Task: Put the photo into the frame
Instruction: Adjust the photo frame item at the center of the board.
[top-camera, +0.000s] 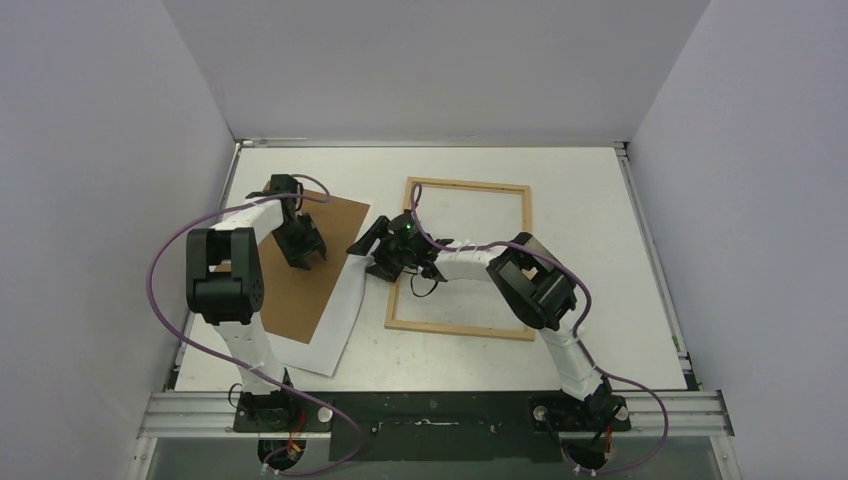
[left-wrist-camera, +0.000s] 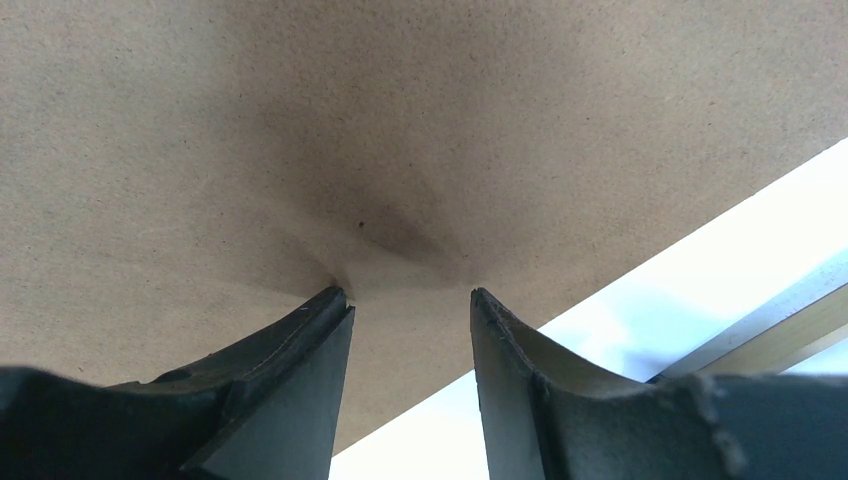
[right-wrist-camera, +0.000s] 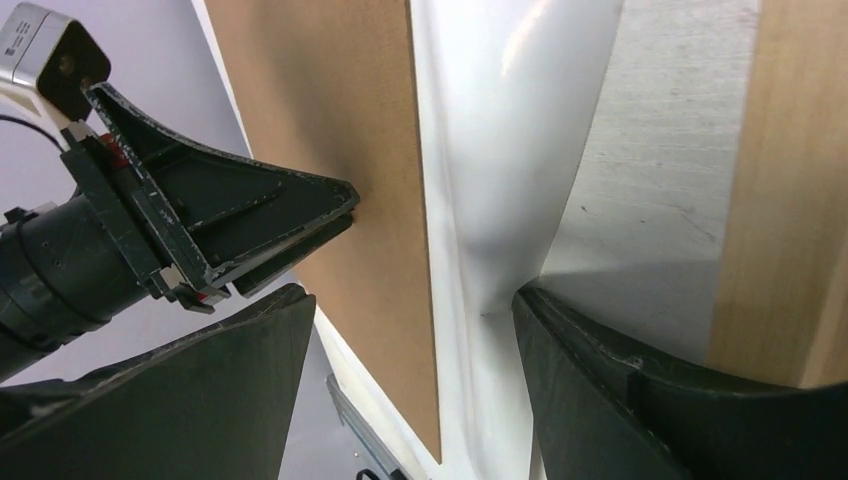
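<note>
Lying flat toward the right of the white surface (top-camera: 600, 250): the frame (top-camera: 460, 329), made of thin light wood strips, with only bare surface inside it.

Left of it, the photo (top-camera: 335, 325), plain white side up. Mostly covered by a brown hardboard backing panel (top-camera: 310, 290) set askew on top, with only the near corner and the right margin of the sheet showing. Not in the frame, but just beside its left strip. Seen from the right wrist, that exposed margin is bowed up off the surface in a glossy fold, running between the panel's edge and the wood strip.

Over the far half of the panel, the left pincer (left-wrist-camera: 408, 295), pointed steeply down. Fingers apart, both tips touching the hardboard, nothing caught between them.

Reaching left across the frame's left strip, the right pincer (right-wrist-camera: 410, 300), low over the raised paper. Fingers spread wide, one on the panel's side and the other on the frame's side, astride the fold. Clamped on nothing. Cannot tell whether either fingertip actually touches the sheet.

Both arms bent inward from their bases at the near edge, purple cables looping beside them.
</note>
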